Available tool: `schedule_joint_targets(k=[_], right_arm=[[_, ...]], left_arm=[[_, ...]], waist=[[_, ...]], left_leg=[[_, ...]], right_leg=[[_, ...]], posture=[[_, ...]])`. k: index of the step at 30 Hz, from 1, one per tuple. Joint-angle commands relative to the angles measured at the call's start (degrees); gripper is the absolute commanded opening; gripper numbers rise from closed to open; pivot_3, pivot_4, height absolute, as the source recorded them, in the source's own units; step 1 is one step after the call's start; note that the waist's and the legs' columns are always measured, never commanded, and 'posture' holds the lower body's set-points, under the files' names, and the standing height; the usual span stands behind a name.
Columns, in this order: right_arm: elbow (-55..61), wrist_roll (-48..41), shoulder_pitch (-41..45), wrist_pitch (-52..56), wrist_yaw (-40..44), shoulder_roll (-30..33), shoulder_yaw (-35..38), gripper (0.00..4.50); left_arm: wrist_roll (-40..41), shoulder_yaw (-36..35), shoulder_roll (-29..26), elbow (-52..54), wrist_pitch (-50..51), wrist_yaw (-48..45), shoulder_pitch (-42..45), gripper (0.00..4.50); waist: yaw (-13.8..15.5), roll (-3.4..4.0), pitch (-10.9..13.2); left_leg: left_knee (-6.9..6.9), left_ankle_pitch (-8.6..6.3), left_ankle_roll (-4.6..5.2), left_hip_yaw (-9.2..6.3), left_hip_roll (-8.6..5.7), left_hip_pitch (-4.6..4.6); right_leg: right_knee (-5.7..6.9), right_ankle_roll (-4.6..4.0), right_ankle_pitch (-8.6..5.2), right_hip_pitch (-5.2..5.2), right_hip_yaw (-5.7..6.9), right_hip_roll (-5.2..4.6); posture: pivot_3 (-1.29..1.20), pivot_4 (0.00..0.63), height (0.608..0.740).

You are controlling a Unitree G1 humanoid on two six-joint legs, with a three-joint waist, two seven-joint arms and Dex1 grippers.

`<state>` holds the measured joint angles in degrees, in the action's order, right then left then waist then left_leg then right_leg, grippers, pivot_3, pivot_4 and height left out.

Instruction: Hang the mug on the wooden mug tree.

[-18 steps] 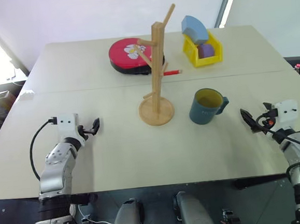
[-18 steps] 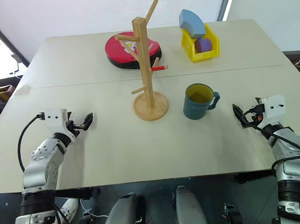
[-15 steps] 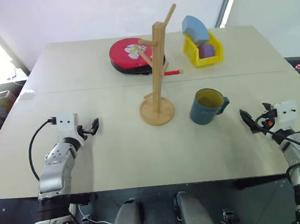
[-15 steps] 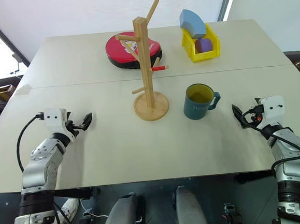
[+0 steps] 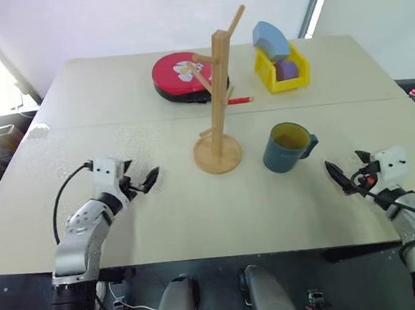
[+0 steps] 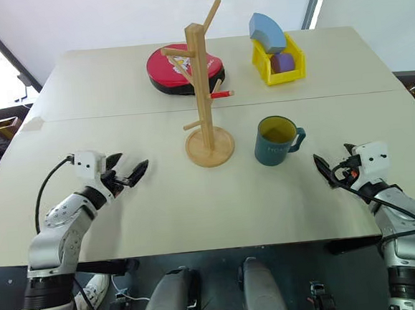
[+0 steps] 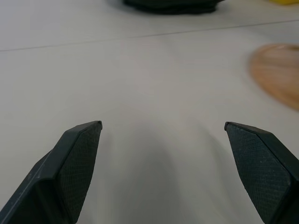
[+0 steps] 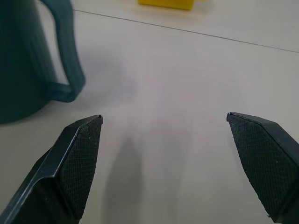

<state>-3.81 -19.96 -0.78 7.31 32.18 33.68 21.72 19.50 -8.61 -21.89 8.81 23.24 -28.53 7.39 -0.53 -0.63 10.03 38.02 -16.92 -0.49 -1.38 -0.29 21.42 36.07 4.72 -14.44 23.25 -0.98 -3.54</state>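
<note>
so far nothing of the hanging is done. the dull teal-blue ceramic mug with the yellow inside (image 5: 287, 148) stands upright on the pale tabletop (image 5: 198, 213), just to the right of the round base of the tall light-wood mug tree (image 5: 216, 104), apart from it, its loop handle turned away from the tree toward the right arm. none of the tree's pegs carries anything.

the right gripper (image 5: 341, 178) hovers low over the table to the right of the mug, near it but not touching, its two black fingers (image 8: 77, 163) spread wide with nothing between them; the handle sits just ahead and to one side in the right wrist view. the left gripper (image 5: 145, 181) is on the far side of the tree from the mug, well apart from it, also spread open and empty.

everything is left, by my judgement: reach and close on the mug, lift it, carry it to the tree, and slip the handle over a peg.
</note>
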Motion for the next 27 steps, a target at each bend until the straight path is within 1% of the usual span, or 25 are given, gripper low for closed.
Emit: schedule_joint_targets(k=[1, 3, 5, 9, 15, 27], right_arm=[[4.8, -1.3, -1.1, -0.1, 1.9, 0.6, 0.4, 4.42], [5.7, -0.9, -1.7, -0.2, 2.2, 0.6, 0.2, 4.42], [6.3, -0.6, -1.7, -0.4, 2.1, 0.3, 0.0, 4.42], [5.2, 0.0, 0.3, -1.9, 0.7, -1.1, -0.8, 4.42], [0.9, 1.4, 3.8, -4.7, -1.2, -2.8, -1.1, 4.42], [-6.1, 1.6, 8.8, -8.1, 1.3, -3.1, -3.1, 4.42]], left_arm=[[1.9, 4.5, -1.5, 4.3, -2.2, -7.6, 0.0, 4.5], [1.3, 8.0, -3.1, 5.3, -3.7, -12.1, -0.3, 4.5], [2.6, 10.8, -3.9, 7.2, -3.9, -16.1, -0.5, 4.5], [4.8, 13.2, -3.9, 9.4, -2.2, -19.3, 0.1, 4.5], [5.0, 15.0, -3.4, 9.7, -2.3, -20.3, 0.9, 4.5], [5.1, 15.5, -3.5, 11.4, -2.1, -19.5, 0.0, 4.5]], waist=[[0.0, 0.0, 0.0], [0.0, 0.0, 0.0], [-0.1, 0.01, 0.0], [-0.1, 0.01, 0.0], [-0.1, 0.03, 0.0], [-0.2, 0.04, 0.0]], left_leg=[[0.0, 0.0, 0.0, 0.0, 0.0, 0.0], [0.0, 0.0, 0.0, 0.01, 0.0, -0.01], [0.0, 0.0, 0.0, 0.01, 0.0, -0.01], [0.0, 0.0, 0.01, 0.02, 0.0, -0.01], [0.0, 0.01, 0.01, 0.02, 0.0, -0.02], [0.0, 0.01, 0.02, 0.04, 0.0, -0.04]], right_leg=[[0.0, -0.03, -0.02, 0.0, 0.0, 0.0], [0.0, -0.07, -0.04, -0.01, -0.01, 0.0], [0.0, -0.08, -0.05, -0.01, -0.01, 0.01], [-0.02, -0.09, -0.05, 0.0, -0.02, 0.01], [-0.01, -0.09, -0.05, 0.0, -0.02, 0.07], [0.0, -0.06, -0.03, -0.01, -0.03, 0.13]], posture=[[0.0, 0.15, 0.735], [0.0, 0.15, 0.735], [0.0, 0.15, 0.735], [0.0, 0.15, 0.735], [0.0, 0.15, 0.735], [0.0, 0.15, 0.735]])
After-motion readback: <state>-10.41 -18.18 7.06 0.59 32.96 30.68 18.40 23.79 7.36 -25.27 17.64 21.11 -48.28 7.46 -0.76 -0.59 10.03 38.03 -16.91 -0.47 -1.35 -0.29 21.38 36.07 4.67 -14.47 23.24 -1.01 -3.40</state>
